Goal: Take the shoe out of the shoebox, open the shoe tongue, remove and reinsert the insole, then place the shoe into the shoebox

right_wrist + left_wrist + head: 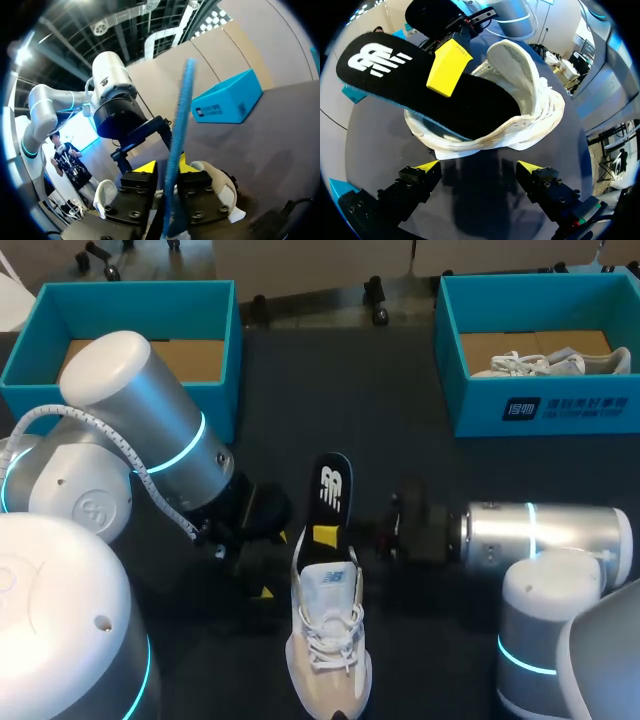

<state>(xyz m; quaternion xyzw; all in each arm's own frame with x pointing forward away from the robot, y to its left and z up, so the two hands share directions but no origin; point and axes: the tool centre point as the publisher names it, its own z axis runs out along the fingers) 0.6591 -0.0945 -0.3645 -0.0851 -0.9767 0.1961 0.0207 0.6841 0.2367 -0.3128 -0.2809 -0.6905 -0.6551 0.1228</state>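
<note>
A white shoe (327, 640) lies on the dark table, toe toward me. Its black insole (333, 490) sticks up out of the heel opening, with the toe end tucked inside the shoe. My right gripper (330, 534) is shut on the insole, one yellow finger (449, 67) flat on its top face. In the right wrist view the insole (178, 145) shows edge-on, blue, between the right gripper (167, 165) fingers. My left gripper (479, 167) stands open just short of the shoe (530, 105), touching nothing; in the head view the left gripper (273, 565) is left of the shoe.
A blue shoebox (225, 350) stands at the back left, its cardboard floor showing. A second blue shoebox (540, 410) at the back right holds another white shoe (550, 363). Both arms crowd the shoe from either side.
</note>
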